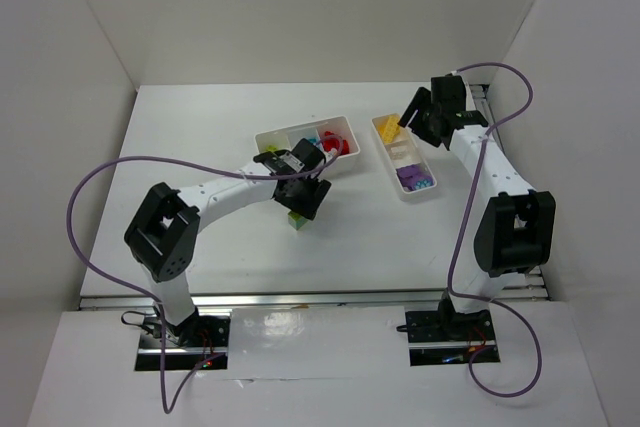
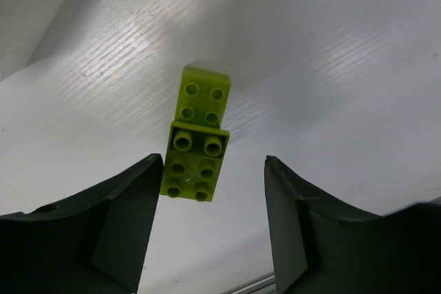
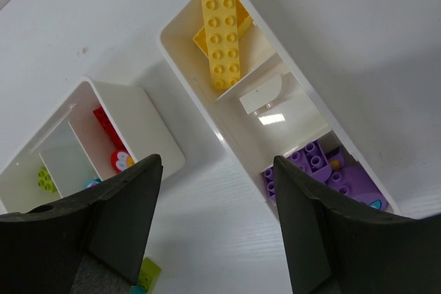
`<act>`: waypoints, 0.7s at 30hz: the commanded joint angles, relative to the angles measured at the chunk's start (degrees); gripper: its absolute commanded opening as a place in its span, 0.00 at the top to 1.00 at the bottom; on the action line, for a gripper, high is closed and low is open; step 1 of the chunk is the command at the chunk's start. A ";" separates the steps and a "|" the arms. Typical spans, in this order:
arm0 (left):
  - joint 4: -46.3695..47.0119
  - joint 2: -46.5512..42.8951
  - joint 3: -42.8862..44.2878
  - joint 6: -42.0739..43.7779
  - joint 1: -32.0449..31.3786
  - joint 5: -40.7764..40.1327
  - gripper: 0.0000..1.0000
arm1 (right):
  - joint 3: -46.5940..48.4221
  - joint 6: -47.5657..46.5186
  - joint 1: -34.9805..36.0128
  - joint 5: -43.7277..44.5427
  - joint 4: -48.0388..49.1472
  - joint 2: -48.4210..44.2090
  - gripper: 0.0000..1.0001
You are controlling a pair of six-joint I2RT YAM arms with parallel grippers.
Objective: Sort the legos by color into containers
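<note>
Left gripper (image 2: pixel 213 162) is low over the worktop (image 1: pixel 200 147), just in front of the wider container (image 1: pixel 340 122). Jaws spread. The lime legos (image 2: pixel 196 135), two of them stuck together studs-up, lie on the worktop between and ahead of the jaws. The left fingertip is just beside the nearer brick, and there is a clear gap on the right side. Nothing is pinched as far as I can see.

Right gripper (image 3: pixel 217 163) hangs above the near long side of the narrower container (image 3: pixel 208 111), toward its far end when seen from overhead. Jaws spread, nothing between them.

Narrower container, three compartments in a row:
- far end: yellow legos (image 3: pixel 222 39), a long plate lying across another yellow piece
- middle: one small white piece (image 3: pixel 262 101), kind unclear
- near end: purple legos (image 3: pixel 324 170), several in a heap

Wider container, seen partly from the right wrist:
- a red lego (image 3: pixel 107 125) sits in the compartment nearest the narrower container
- one small lime lego (image 3: pixel 46 180) sits in a compartment further left
- contents of the remaining compartments are too small to tell from overhead

The two containers sit side by side at mid-worktop, apart and not touching. The narrower one is angled, and the right arm reaches over it.
</note>
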 commanded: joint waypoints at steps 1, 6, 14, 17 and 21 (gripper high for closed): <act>-1.16 0.53 1.62 -1.16 -0.25 2.94 0.31 | 1.07 -0.52 -0.25 0.16 0.17 -1.14 0.27; -2.65 2.64 2.24 -1.78 -0.25 -0.12 0.14 | 1.07 -0.52 -0.25 0.16 0.70 -1.14 0.27; -2.66 3.25 2.24 -1.78 -0.25 -0.23 0.25 | 0.55 -0.52 -0.25 0.16 0.70 -1.14 0.27; -2.66 3.25 2.24 -1.78 -0.25 -0.23 0.40 | 0.54 -0.52 -0.25 0.16 0.70 -1.14 0.27; -4.05 2.03 4.60 -1.78 -0.25 -0.23 0.90 | 0.54 -1.13 -0.25 -1.23 0.70 -1.14 0.27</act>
